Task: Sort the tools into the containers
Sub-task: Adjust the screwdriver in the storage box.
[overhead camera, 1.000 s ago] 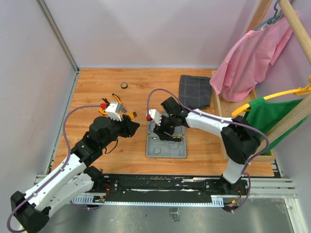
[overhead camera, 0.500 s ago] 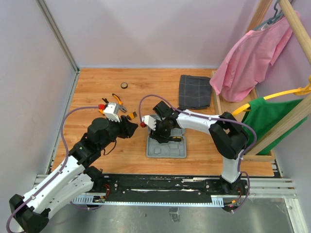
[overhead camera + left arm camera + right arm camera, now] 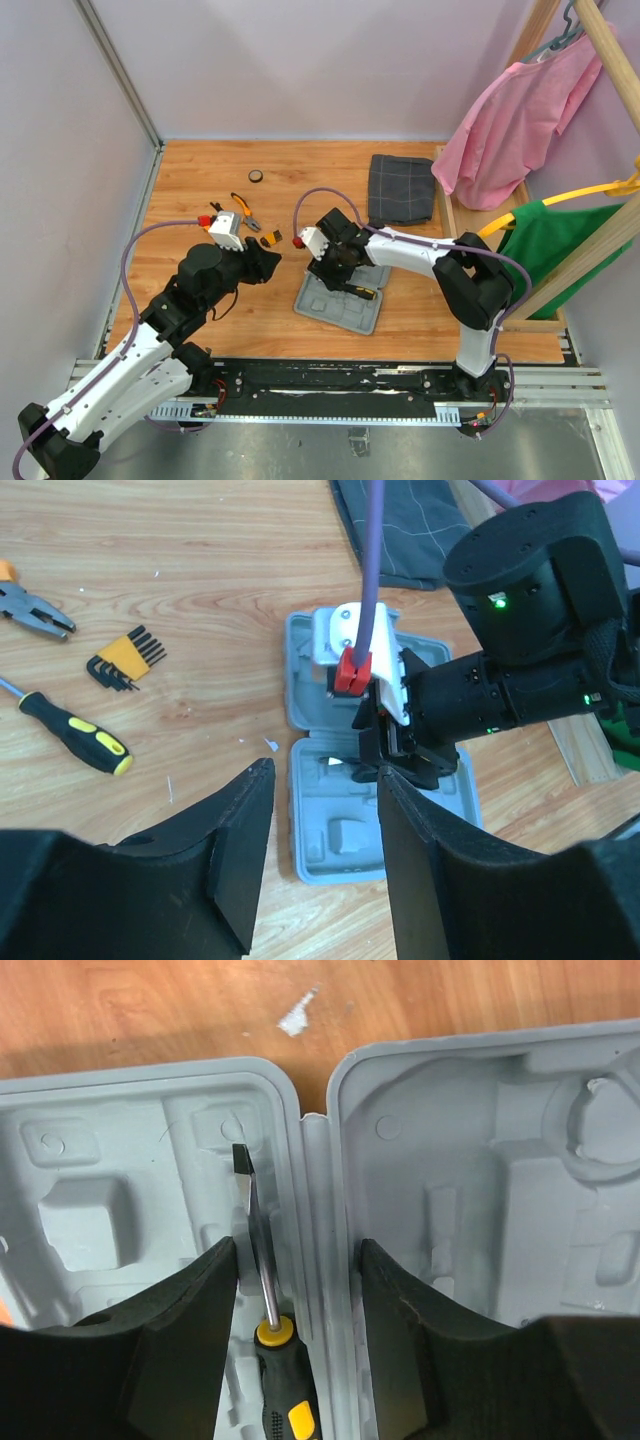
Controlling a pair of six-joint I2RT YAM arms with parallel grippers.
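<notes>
The right gripper point(image 3: 297, 1250) hangs low over the flat grey plastic hinged tool case point(image 3: 450, 1160). Its two fingers are spread wide, one on each side of the hinge line, and they grip the case's raised middle. Between them a flat-blade screwdriver with a yellow-and-black handle point(image 3: 272, 1335) lies in one half of the case, just beside the hinge, touching neither finger. The case lies open near the middle of the wooden table point(image 3: 200, 160), skewed to the table's near edge.

The left gripper point(image 3: 325, 775) is held above the wood to the left of the case. Its fingers are likewise apart but empty, and they point toward the case.

Farther left, well apart from the case, lie a second yellow-and-black screwdriver point(image 3: 85, 740), a set of black hex keys in an orange holder point(image 3: 128, 660) and pliers with orange handles point(image 3: 35, 610). Beyond the case rests a dark grey checked folded cloth point(image 3: 402, 188). A small round dark-rimmed object point(image 3: 256, 176) sits alone near the far wall.
</notes>
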